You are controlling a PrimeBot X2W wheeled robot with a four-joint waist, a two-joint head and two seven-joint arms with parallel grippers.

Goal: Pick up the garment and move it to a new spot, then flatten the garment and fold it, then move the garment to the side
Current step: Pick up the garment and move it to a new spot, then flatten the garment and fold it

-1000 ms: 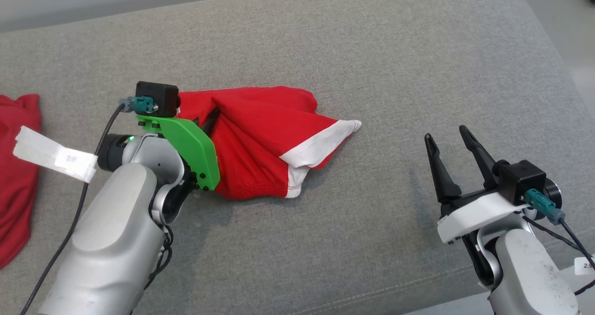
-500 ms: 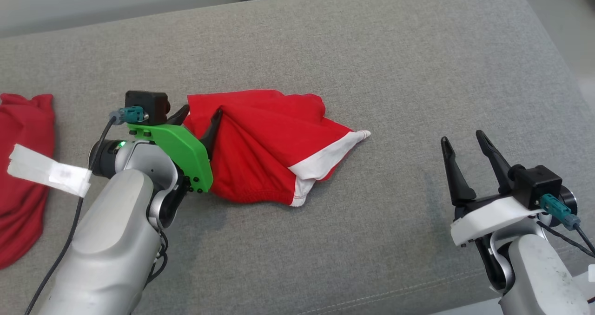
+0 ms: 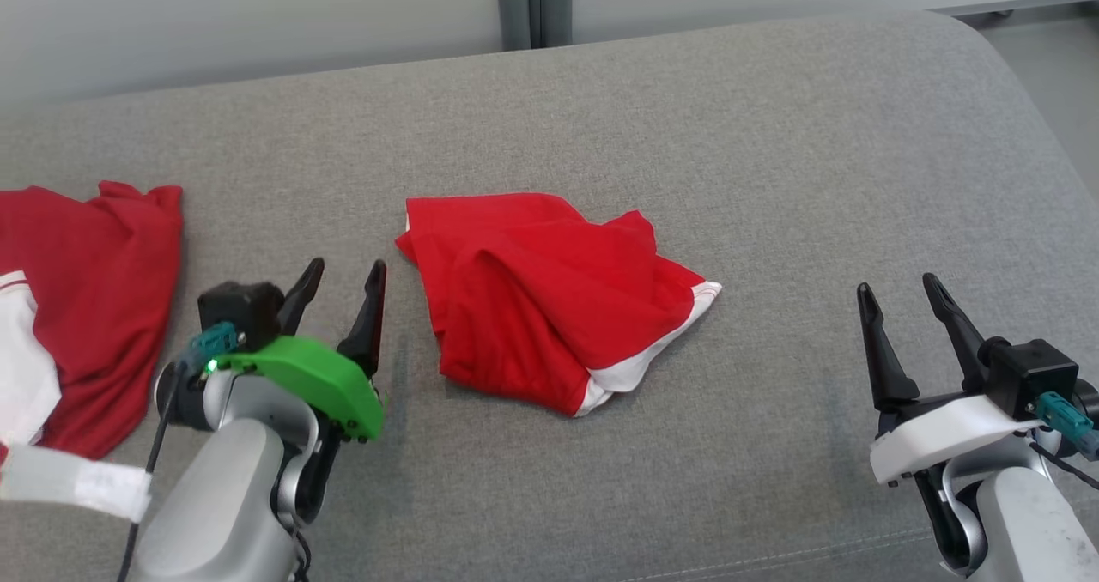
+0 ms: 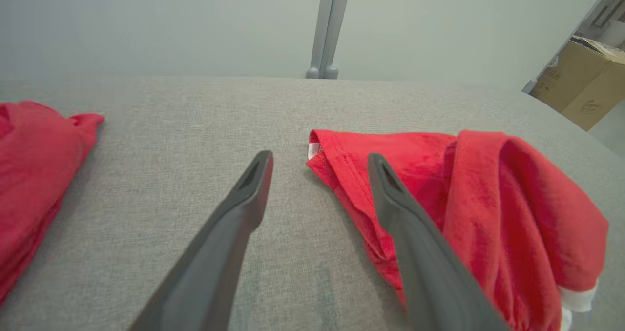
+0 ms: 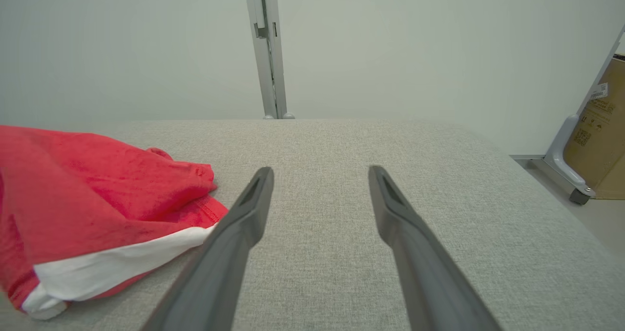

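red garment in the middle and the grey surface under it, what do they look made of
Red garment: likely soft knit cotton, matte; it drapes in loose folds, with stitched hems and a white band. Grey surface: likely woven upholstery fabric, matte, with a visible coarse weave; its rounded corner hints at padding.

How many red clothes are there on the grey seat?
2. The middle garment lies crumpled in the centre. The left garment lies at the picture's left edge, partly cut off; more could be hidden beyond.
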